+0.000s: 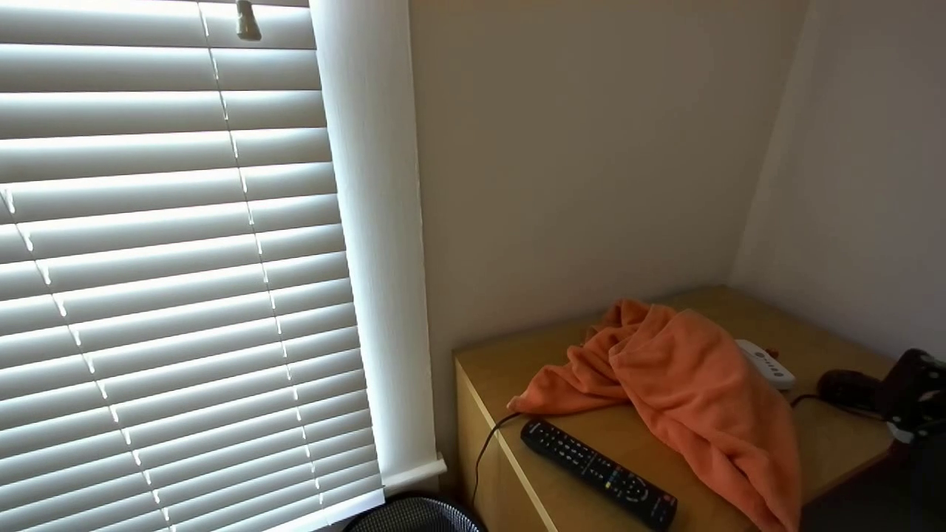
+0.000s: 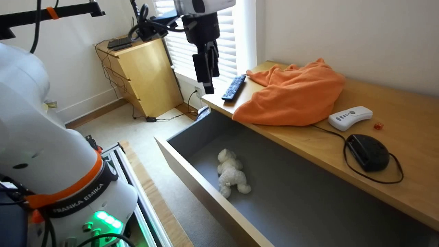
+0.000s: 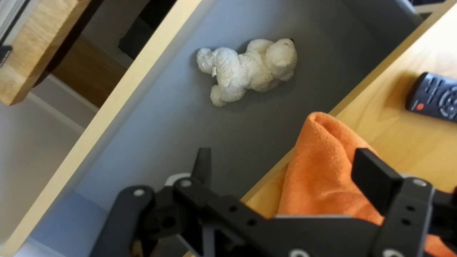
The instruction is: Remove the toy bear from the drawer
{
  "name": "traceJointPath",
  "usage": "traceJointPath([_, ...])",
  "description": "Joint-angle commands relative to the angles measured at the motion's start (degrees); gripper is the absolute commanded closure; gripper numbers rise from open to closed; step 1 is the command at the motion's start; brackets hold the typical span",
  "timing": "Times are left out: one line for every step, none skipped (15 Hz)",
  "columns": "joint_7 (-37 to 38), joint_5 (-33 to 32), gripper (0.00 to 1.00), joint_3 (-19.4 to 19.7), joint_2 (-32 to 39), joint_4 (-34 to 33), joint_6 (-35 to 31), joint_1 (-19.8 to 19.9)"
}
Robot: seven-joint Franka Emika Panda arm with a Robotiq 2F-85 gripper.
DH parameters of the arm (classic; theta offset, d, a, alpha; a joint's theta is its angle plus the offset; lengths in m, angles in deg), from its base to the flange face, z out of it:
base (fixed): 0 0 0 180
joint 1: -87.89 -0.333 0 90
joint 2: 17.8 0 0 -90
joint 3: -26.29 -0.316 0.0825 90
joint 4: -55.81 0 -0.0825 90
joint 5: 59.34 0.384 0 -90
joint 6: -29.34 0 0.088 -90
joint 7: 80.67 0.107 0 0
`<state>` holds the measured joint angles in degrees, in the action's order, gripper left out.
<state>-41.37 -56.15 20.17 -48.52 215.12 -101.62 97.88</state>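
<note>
The toy bear (image 2: 233,175) lies diagonally in the drawer (image 2: 291,206), head toward blinds (image 2: 227,37).

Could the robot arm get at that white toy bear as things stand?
Probably yes: the drawer stands open, nothing visible covers the toy bear, and the gripper hangs open. The orange cloth lies clear of the bear.

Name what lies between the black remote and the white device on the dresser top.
An orange cloth lies between them, as both exterior views show.
</note>
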Motion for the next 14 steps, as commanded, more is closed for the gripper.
traceJointPath([7.6,0.5,0.0,-0.8,7.8,-0.1,-8.2,1.4])
traceJointPath([9.3,0.2,0.0,-1.0,9.7,-0.2,-9.3,1.2])
traceJointPath([10.8,0.1,0.0,-1.1,11.5,-0.2,-10.3,0.8])
traceJointPath([7.7,-0.5,0.0,0.5,7.9,-0.2,-7.8,0.0])
traceJointPath([8.8,-0.5,0.0,0.4,9.6,-0.3,-8.8,-0.1])
traceJointPath([9.5,-0.6,0.0,0.3,10.8,-0.4,-9.3,-0.3])
traceJointPath([9.7,-0.6,0.0,0.3,11.5,-0.6,-9.4,-0.3])
traceJointPath([9.9,-0.6,0.0,0.4,11.8,-0.8,-9.4,-0.4])
traceJointPath([9.9,-0.6,0.0,0.4,11.8,-0.9,-9.4,-0.4])
traceJointPath([10.0,-0.6,0.0,0.4,11.8,-0.9,-9.4,-0.4])
traceJointPath([10.0,-0.6,0.0,0.4,11.8,-0.9,-9.4,-0.4])
traceJointPath([10.0,-0.6,0.0,0.4,11.8,-0.9,-9.4,-0.4])
traceJointPath([10.0,-0.6,0.0,0.4,11.8,-0.9,-9.4,-0.4])
traceJointPath([10.1,-0.6,0.0,0.4,11.8,-0.9,-9.4,-0.4])
